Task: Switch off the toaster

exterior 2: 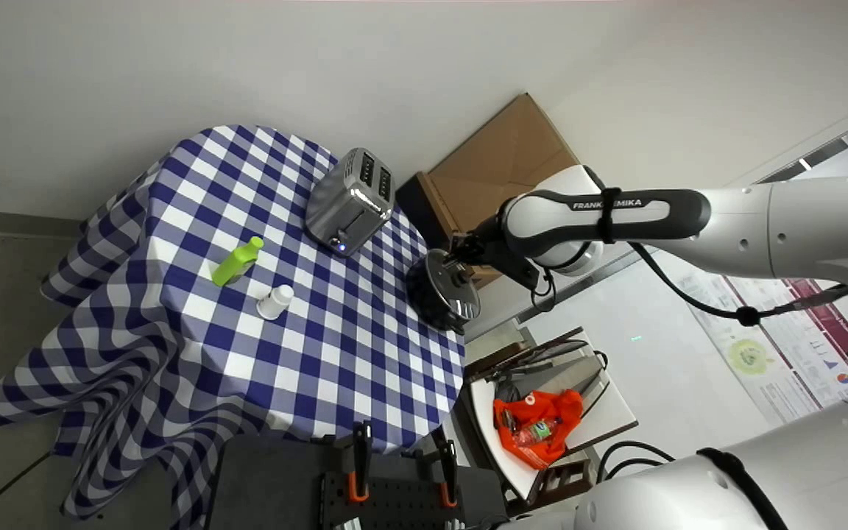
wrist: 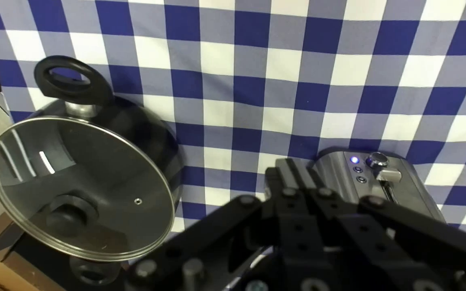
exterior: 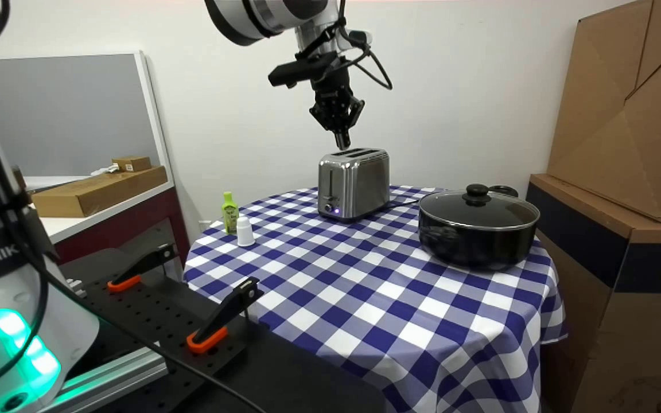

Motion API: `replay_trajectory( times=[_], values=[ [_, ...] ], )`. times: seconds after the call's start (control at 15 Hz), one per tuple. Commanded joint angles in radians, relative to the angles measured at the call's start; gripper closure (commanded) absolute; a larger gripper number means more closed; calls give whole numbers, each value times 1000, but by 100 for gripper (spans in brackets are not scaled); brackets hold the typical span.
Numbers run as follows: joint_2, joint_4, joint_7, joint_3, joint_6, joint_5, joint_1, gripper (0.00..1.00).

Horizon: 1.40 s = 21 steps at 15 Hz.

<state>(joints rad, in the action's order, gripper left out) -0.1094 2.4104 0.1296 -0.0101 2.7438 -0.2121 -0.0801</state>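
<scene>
The silver toaster (exterior: pixel 370 183) stands on the checked table; it also shows in an exterior view (exterior 2: pixel 332 202) and at lower right in the wrist view (wrist: pixel 334 176). On its end panel are a round knob (wrist: pixel 377 159), small round buttons with a lit blue-violet light (wrist: pixel 354 159), and a lever (wrist: pixel 389 175) at the knob end of its slot. My gripper (exterior: pixel 342 143) is shut with nothing between its fingers, raised above table height. In the wrist view its fingertips (wrist: pixel 291 167) lie beside the toaster's front edge in the picture, apart from the panel, hiding part of the toaster's side.
A black lidded pot (exterior: pixel 471 246) stands on the checked tablecloth (exterior: pixel 359 287), and shows left of my gripper in the wrist view (wrist: pixel 87 194). A green bottle (exterior: pixel 230 213) and a white bottle (exterior: pixel 244 232) stand nearby. Cardboard boxes (exterior: pixel 611 275) stand beside the table.
</scene>
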Motion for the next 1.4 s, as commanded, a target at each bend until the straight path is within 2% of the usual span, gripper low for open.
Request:
replay_trajectory(
  times=[0.0,0.27,0.8,1.07,1.33],
  values=[
    [-149,-74,85,-40,78,-76,64,100],
    [-264,-98,123,-99,181,-90,150,100],
    [-486,-178,110,-201,340,-15,304,100],
    [-579,-239,94,-199,387,56,344,100],
    [-630,-298,91,-165,366,130,357,100]
  ],
)
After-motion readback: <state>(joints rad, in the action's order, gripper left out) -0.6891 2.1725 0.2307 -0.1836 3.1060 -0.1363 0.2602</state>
